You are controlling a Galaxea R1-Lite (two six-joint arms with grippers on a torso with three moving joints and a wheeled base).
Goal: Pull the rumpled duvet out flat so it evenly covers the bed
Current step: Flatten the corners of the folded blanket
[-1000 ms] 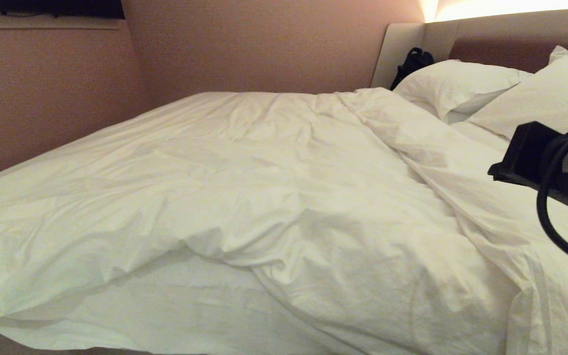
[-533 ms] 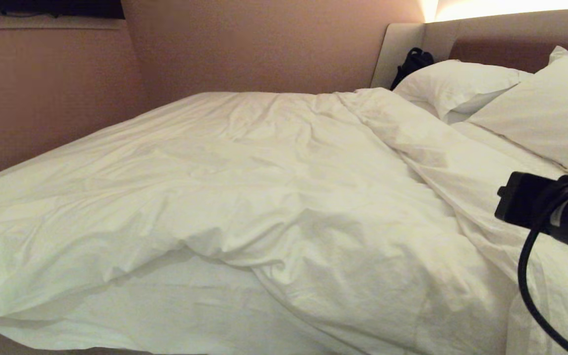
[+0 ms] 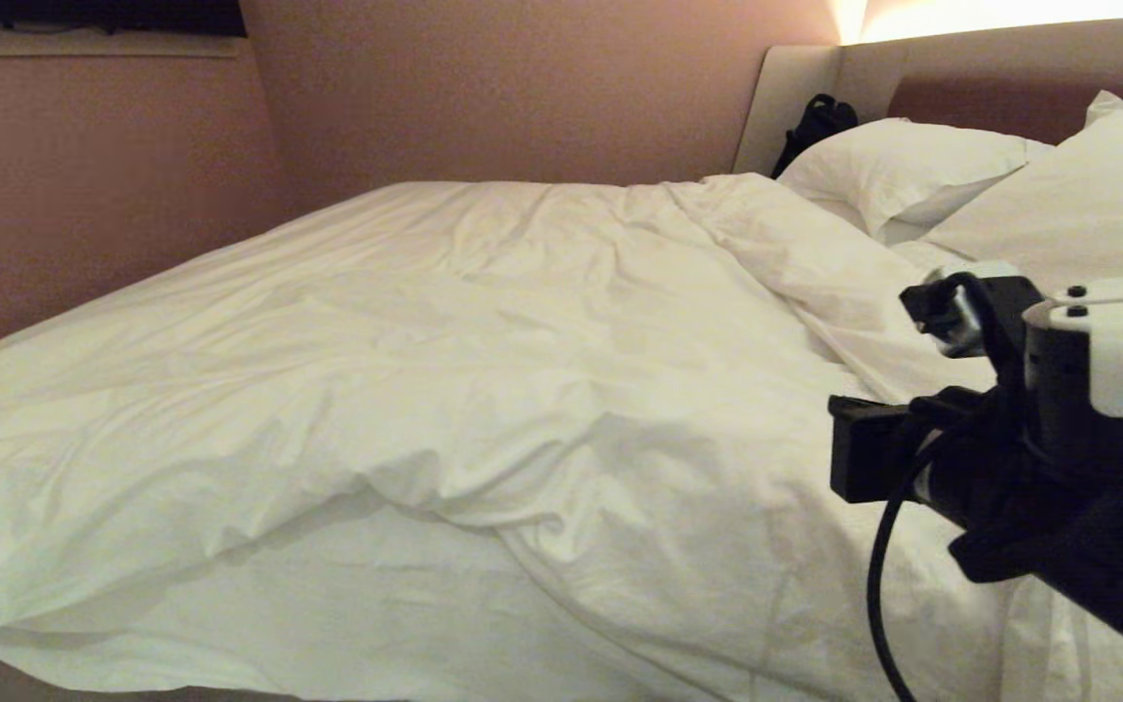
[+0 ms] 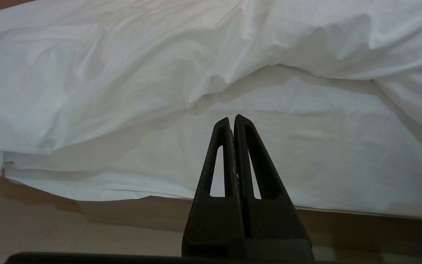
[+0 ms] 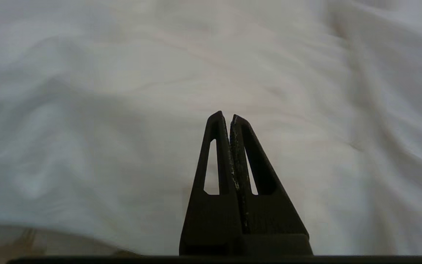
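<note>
The rumpled white duvet (image 3: 522,370) lies across the bed, bunched into a ridge toward the pillow end, its near edge pulled back off the mattress sheet (image 3: 376,604). The bed's padded headboard (image 3: 961,88) stands at the far right. My right arm (image 3: 1059,439) reaches in from the right, low over the duvet. In the right wrist view my right gripper (image 5: 226,115) is shut and empty just above the duvet (image 5: 123,91). My left gripper (image 4: 232,118) is shut and empty, parked beside the bed's near side, facing the sheet (image 4: 324,157) under the duvet's edge (image 4: 123,73).
Two white pillows (image 3: 903,166) (image 3: 1078,195) lean at the headboard, with a black bag (image 3: 815,122) behind them. A wall (image 3: 84,195) runs close along the bed's far side. Brown floor (image 4: 50,227) lies below the near edge.
My right arm has swung in from the right edge, further left and lower over the duvet, with its wrist turned. The duvet and my left gripper have not moved.
</note>
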